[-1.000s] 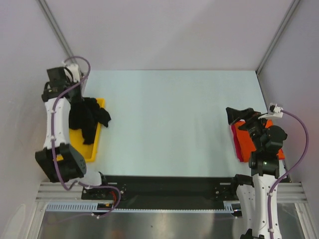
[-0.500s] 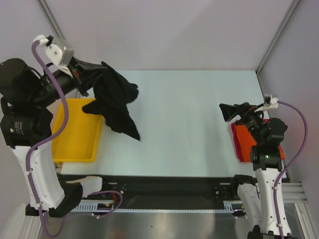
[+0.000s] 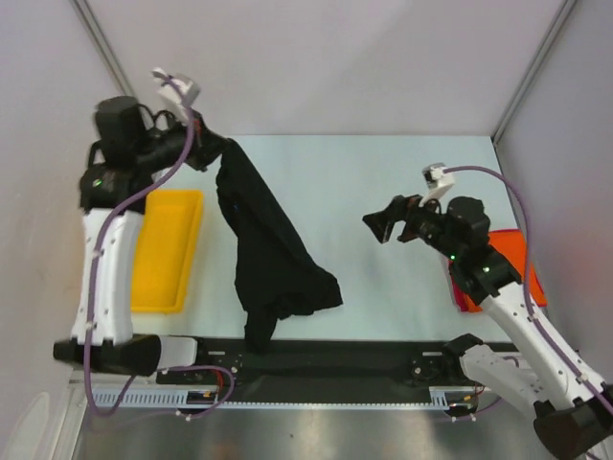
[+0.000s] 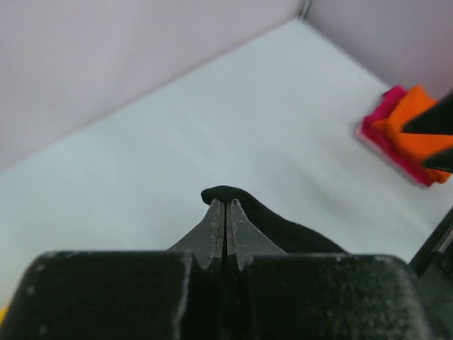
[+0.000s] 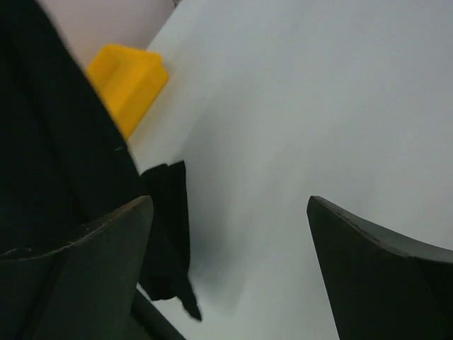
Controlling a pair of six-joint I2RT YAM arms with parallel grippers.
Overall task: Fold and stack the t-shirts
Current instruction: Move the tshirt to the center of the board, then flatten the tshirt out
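Above the table [image 3: 383, 182], left of middle: black shirt [image 3: 268, 249] hangs long and narrow, top pinched tight in the left gripper [image 3: 213, 151], bottom trailing at the near edge. Right gripper [image 3: 388, 226] spread wide, holding nothing, near the orange shirts [image 3: 517, 257].

- Orange-red t-shirts [image 3: 517, 251], right edge of bench: stack largely covered by right arm [image 3: 484, 273]; count unreadable.
- Pink t-shirt [image 4: 379, 124]: rim only.
- Black t-shirt [image 4: 283, 230]: mostly behind left gripper [image 4: 225, 207] in the left wrist view. In the right wrist view it is blurred and cut by the left edge.
- Yellow tray [image 5: 127, 78]: partly behind it.
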